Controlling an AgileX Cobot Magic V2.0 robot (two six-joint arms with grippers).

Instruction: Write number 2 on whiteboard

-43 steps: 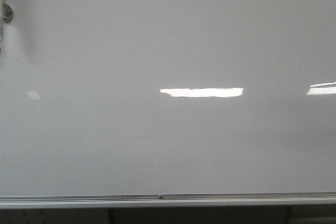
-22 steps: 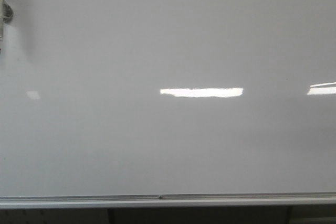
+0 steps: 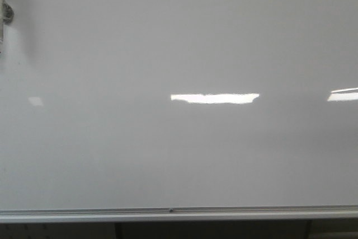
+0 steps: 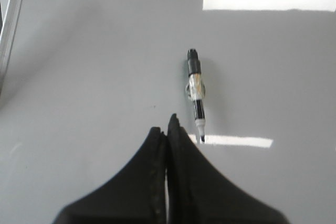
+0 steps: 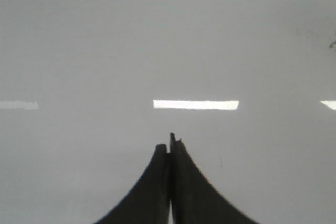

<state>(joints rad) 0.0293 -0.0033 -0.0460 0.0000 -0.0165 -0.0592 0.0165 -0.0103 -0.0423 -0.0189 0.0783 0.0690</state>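
Both hands, left hand (image 4: 168, 129) and right hand (image 5: 169, 148), are closed on nothing over the whiteboard (image 3: 179, 155); a marker (image 4: 195, 94) lies beside the left, lengthwise with its fingers.

The whiteboard (image 3: 184, 43) is bare across the middle and right of the frame; at the upper left edge what looks like a marker (image 3: 3, 12) sits on it, the only obstacle
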